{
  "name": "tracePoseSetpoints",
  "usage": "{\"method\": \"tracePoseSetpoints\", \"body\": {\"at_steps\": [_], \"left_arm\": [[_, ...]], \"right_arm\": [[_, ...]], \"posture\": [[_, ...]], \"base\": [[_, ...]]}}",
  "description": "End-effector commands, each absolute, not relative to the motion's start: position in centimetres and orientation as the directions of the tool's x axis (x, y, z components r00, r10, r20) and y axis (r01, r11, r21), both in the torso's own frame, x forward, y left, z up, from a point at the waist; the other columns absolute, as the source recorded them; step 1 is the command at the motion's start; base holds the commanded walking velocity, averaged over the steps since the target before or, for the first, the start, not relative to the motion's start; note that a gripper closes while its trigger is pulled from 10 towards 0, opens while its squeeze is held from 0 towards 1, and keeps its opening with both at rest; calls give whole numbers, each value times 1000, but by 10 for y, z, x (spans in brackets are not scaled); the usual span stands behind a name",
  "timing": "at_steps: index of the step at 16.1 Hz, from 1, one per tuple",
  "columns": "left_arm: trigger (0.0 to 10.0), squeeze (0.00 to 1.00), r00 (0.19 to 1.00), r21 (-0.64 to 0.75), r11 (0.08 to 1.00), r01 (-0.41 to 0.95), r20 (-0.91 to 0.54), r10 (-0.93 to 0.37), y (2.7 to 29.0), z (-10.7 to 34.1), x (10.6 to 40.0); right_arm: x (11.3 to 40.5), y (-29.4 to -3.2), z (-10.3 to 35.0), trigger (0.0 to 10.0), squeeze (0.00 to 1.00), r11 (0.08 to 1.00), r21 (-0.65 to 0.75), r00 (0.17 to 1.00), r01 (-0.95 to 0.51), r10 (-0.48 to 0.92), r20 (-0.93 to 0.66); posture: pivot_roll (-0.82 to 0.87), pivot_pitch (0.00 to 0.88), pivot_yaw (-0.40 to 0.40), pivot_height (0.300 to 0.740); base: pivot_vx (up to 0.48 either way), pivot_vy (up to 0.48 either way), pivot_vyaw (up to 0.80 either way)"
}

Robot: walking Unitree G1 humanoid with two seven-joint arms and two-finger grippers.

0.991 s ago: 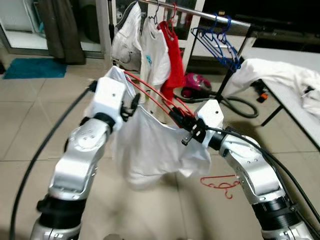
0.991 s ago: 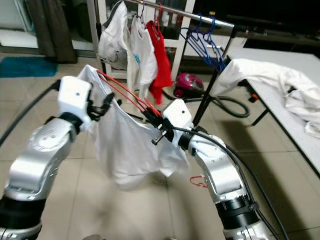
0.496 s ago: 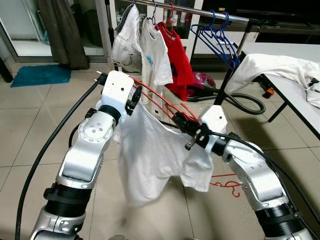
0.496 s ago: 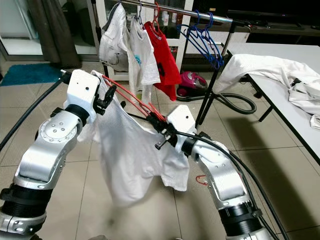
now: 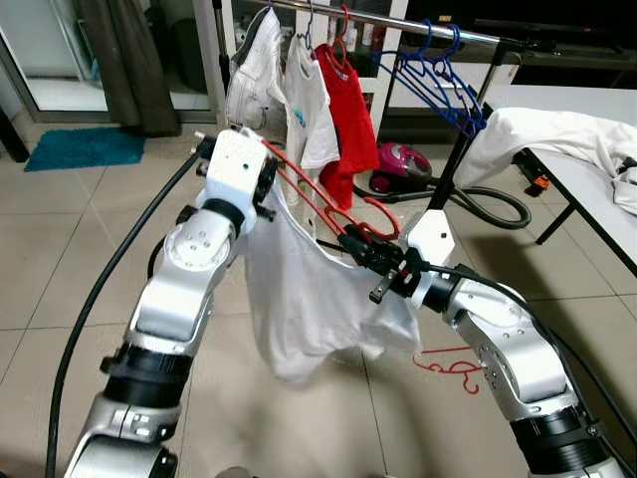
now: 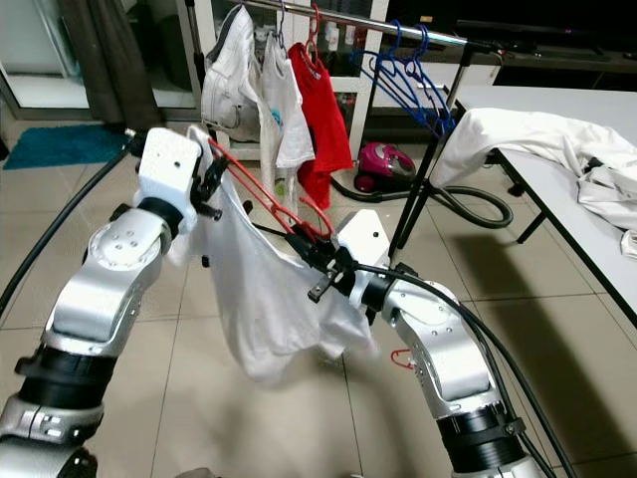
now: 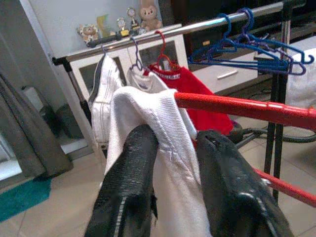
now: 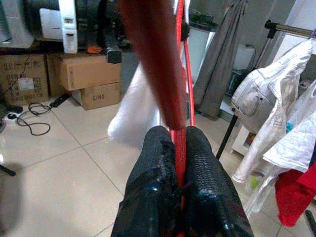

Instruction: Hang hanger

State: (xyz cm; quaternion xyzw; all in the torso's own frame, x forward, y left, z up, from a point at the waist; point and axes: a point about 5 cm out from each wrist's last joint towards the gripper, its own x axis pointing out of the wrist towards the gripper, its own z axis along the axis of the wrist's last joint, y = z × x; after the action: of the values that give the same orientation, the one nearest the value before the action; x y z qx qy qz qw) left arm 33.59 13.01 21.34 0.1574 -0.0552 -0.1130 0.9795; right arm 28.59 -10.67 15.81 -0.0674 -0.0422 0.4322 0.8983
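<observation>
Since half a second ago the shirt point(image 5: 309, 299) has bunched lower and the left arm has tipped inward. Red hanger point(image 5: 318, 204) with the white shirt on it is held out between both arms, at 6 o'clock of the rail point(image 5: 398, 22) and well apart from it. Right end effector point(image 5: 360, 246) is pressed together on the hanger near its hook; left end effector point(image 7: 173, 168) pinches the shirt's shoulder over the hanger's far end. Garment loaded; hooking onto the rail, among hung clothes point(image 5: 318, 90) and blue hangers point(image 5: 438, 85), not yet done. Another red hanger point(image 5: 448, 368) lies on the floor point(image 5: 60, 259).
</observation>
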Motion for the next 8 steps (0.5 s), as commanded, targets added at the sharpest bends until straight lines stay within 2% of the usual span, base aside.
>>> {"method": "tracePoseSetpoints", "body": {"at_steps": [1,8], "left_arm": [[0,0,971,324,925,196,69,-230,131,214,339],[0,0,968,351,916,194,86,-238,126,214,337]], "right_arm": [[283,-109,172,10000,0,602,-198,600,-774,796,76],[287,-112,171,10000,0,608,-214,613,-765,788,48]], "posture": [[54,29,-38,740],[54,25,-46,740]], "base": [[0,0,0],[0,0,0]]}}
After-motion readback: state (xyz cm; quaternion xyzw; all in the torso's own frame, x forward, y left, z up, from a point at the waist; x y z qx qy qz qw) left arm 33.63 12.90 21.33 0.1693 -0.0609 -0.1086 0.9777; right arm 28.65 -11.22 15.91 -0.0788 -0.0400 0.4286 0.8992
